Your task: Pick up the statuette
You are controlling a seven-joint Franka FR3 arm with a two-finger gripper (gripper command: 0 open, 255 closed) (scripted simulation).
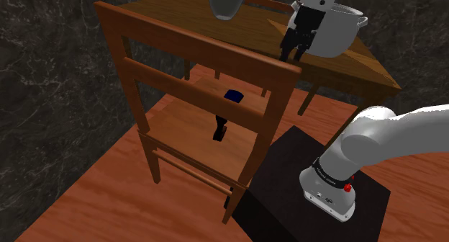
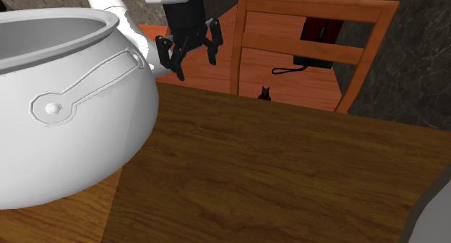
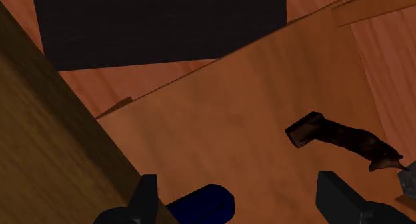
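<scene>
A white robot arm's black gripper (image 2: 195, 62) hangs over the near edge of a wooden surface (image 2: 289, 169), its fingers (image 3: 145, 201) spread apart and grasping nothing. The dark brown statuette (image 3: 340, 137) sits on the chair seat (image 3: 220, 109) below, well apart from the gripper and off to one side of the gap between the fingers. It seems to stand upright, though the angle makes that hard to judge. A blue cylinder (image 3: 200, 204) lies on the same seat, closer to the fingers' line.

The risk from here is that a straight descent would close on the blue cylinder rather than the statuette. The chair's top rail (image 1: 194, 42) and the surface's edge also crowd the path down, so the arm could strike either one.

A large white pot (image 2: 72, 111) stands on the surface just beside the gripper, and nothing shows in the little of its inside that is visible. A grey vessel (image 1: 227, 3) sits farther back, its contents hidden.
</scene>
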